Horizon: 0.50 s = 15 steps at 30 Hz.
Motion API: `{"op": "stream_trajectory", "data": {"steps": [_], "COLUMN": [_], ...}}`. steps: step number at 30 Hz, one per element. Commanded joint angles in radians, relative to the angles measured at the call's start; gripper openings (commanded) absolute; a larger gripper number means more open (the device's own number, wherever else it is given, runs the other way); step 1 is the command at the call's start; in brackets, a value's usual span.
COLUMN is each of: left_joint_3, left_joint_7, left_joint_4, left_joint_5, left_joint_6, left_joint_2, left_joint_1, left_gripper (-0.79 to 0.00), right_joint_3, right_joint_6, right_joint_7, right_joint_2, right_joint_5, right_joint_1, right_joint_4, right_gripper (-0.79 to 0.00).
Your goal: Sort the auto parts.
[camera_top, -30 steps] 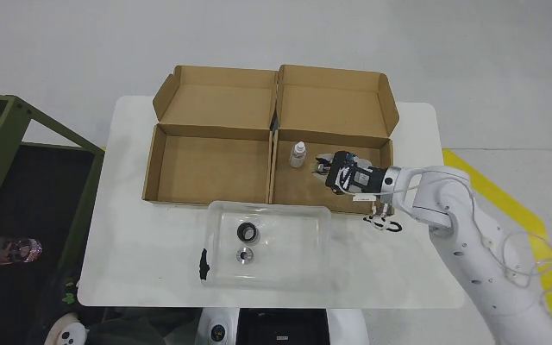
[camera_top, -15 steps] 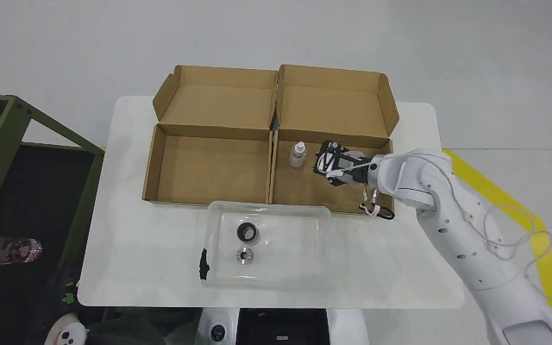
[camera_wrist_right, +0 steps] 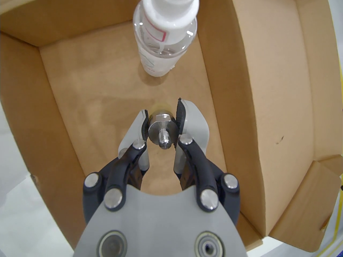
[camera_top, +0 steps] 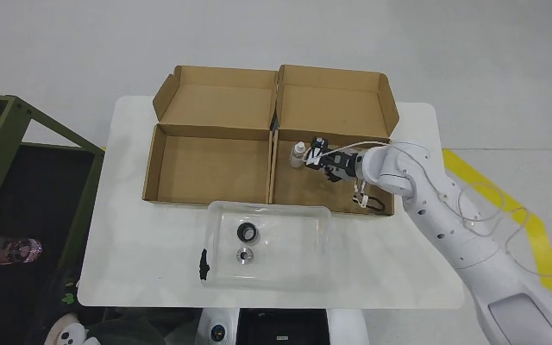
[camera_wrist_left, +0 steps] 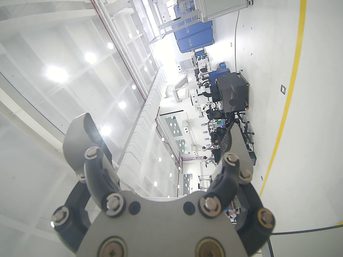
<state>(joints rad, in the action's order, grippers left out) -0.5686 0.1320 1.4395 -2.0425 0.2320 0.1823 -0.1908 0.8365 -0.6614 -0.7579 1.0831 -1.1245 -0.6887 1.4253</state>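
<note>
Your right gripper (camera_top: 319,158) has slid across the box (camera_top: 297,185) toward the bottle (camera_top: 297,153) and now sits just beside it. On the white table (camera_top: 138,250), a clear tray (camera_top: 315,259) next to the box holds a ring (camera_top: 248,231) and a metal part (camera_top: 245,254). From the right wrist you see the jaws clamped on a bolt (camera_wrist_right: 160,131) above the box floor. The left gripper (camera_wrist_left: 158,127) gapes wide, pointing up into a bright hall.
</note>
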Motion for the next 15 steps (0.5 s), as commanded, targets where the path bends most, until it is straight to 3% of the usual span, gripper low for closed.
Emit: {"op": "stream_trajectory", "data": {"steps": [1,5,9,15], "left_joint_3": [0.000,0.000,0.000,0.000], "left_joint_7": [0.000,0.000,0.000,0.000], "left_joint_4": [0.000,0.000,0.000,0.000], "left_joint_5": [0.000,0.000,0.000,0.000], "left_joint_6": [0.000,0.000,0.000,0.000], "left_joint_2": [0.000,0.000,0.000,0.000], "left_joint_1": [0.000,0.000,0.000,0.000], "left_gripper": [0.000,0.000,0.000,0.000], "right_joint_3": [-0.015,-0.040,-0.060,-0.075], "right_joint_6": [0.009,0.021,0.029,0.028], "right_joint_7": [0.001,0.005,0.006,0.023], "right_joint_2": [0.007,0.020,0.031,0.044], "right_joint_5": [-0.008,-0.020,-0.028,-0.018], "right_joint_1": [0.013,0.035,0.049,0.058], "right_joint_4": [-0.023,-0.060,-0.082,-0.104], "right_gripper": [-0.785,-0.776,-0.662,-0.616]}}
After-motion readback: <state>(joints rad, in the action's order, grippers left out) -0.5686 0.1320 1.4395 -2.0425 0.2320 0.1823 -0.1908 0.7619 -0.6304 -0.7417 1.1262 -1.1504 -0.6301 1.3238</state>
